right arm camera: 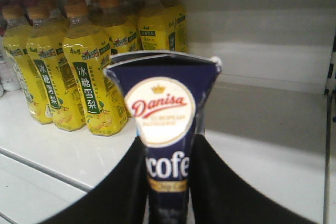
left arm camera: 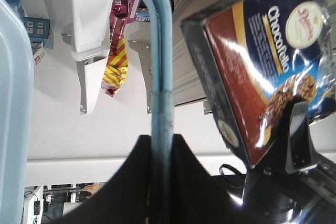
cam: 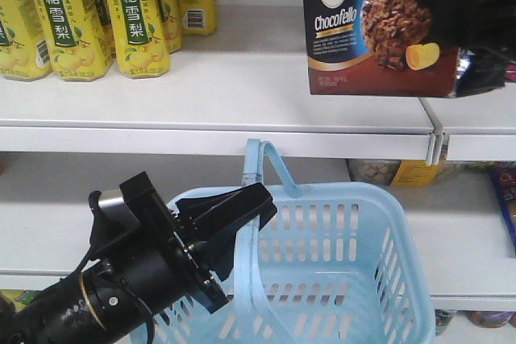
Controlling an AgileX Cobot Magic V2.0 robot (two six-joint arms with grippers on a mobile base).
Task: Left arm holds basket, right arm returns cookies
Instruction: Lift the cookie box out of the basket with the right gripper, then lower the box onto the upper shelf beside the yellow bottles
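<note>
- Shelf, white, is stocked at left with yellow bottles;
- basket is hung below the shelf edge by one raised handle, which is pinched between the closed jaws of the left gripper;
- cookies are clamped in the right gripper over the shelf's right part, well above the basket; contact with the board cannot be told.

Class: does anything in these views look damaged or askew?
The cookie box looks squashed: in the right wrist view its sides pinch inward where the right gripper clamps it, and its top edge bows. Nothing else stands out.
</note>
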